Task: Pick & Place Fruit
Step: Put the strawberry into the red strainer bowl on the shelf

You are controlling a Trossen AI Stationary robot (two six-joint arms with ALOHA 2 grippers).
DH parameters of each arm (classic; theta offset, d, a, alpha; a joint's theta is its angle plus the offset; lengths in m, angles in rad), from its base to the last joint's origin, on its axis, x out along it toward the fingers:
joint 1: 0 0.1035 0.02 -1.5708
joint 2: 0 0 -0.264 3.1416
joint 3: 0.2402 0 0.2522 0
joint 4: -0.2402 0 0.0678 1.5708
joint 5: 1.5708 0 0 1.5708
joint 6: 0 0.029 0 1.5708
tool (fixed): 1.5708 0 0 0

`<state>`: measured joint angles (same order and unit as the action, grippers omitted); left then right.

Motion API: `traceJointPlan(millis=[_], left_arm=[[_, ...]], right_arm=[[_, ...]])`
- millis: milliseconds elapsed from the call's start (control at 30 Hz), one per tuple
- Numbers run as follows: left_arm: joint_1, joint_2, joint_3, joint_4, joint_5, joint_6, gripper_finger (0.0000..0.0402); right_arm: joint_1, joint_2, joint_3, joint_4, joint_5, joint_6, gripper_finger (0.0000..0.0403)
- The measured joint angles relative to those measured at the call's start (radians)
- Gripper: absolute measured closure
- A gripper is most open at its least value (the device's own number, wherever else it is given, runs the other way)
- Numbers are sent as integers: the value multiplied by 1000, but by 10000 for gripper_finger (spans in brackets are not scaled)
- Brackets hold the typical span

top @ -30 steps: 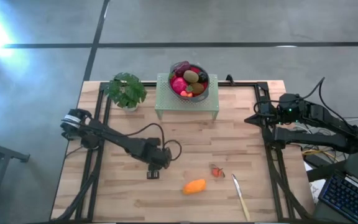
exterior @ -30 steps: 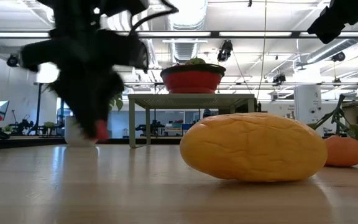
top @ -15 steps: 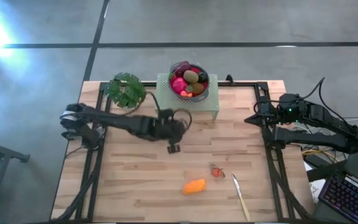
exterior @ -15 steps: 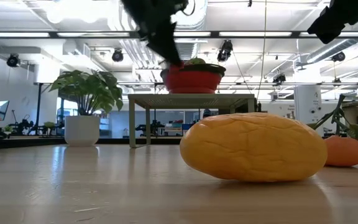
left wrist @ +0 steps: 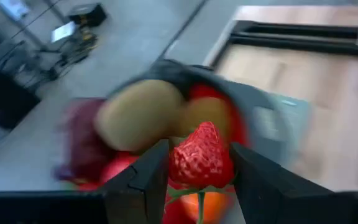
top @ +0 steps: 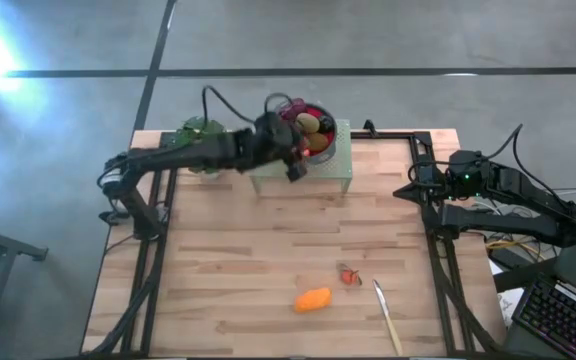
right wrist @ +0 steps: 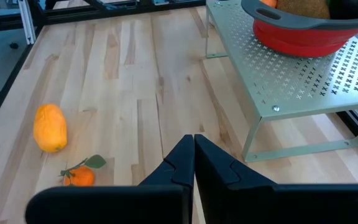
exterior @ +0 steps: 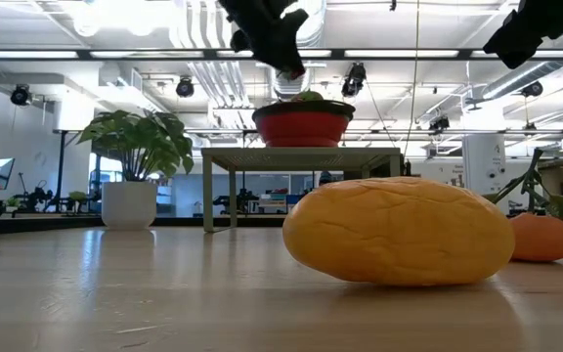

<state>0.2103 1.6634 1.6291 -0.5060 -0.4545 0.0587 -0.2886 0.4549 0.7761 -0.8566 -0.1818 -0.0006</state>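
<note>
While the left gripper (left wrist: 199,180) hangs over the red bowl (top: 308,128) on the perforated stand (top: 333,170), its fingers (left wrist: 143,177) clasp a strawberry (left wrist: 201,155). An orange oval (top: 313,299) and a small orange fruit (top: 348,276) lie on the table (top: 228,260). The right gripper (right wrist: 194,155), at the table's right edge, is clenched.

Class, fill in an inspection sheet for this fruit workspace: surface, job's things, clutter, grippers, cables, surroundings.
Surface: wooden table, with a pale perforated stand at its far edge.
Job's things: red bowl of fruit on the stand; strawberry in the left gripper; orange oval fruit and small orange fruit with leaf on the table.
Clutter: potted plant; slim pale utensil.
Grippers: left gripper shut on the strawberry, over the bowl; right gripper shut, waiting at the right edge.
Cables: black cable along the left arm.
Surroundings: keyboard.
</note>
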Motion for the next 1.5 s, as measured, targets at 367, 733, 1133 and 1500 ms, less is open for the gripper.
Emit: traceJointPlan(millis=[367, 733, 1133, 1500], left_arm=[[186, 4, 3, 75, 107, -111, 239], [195, 5, -27, 85, 123, -105, 238], [210, 6, -60, 90, 101, -82, 237], [216, 5, -98, 133, 96, -43, 234]], right_arm=[[0, 0, 0, 0, 0, 0, 394], [0, 0, 0, 0, 0, 0, 394], [0, 0, 0, 0, 0, 0, 394], [0, 0, 0, 0, 0, 0, 394]])
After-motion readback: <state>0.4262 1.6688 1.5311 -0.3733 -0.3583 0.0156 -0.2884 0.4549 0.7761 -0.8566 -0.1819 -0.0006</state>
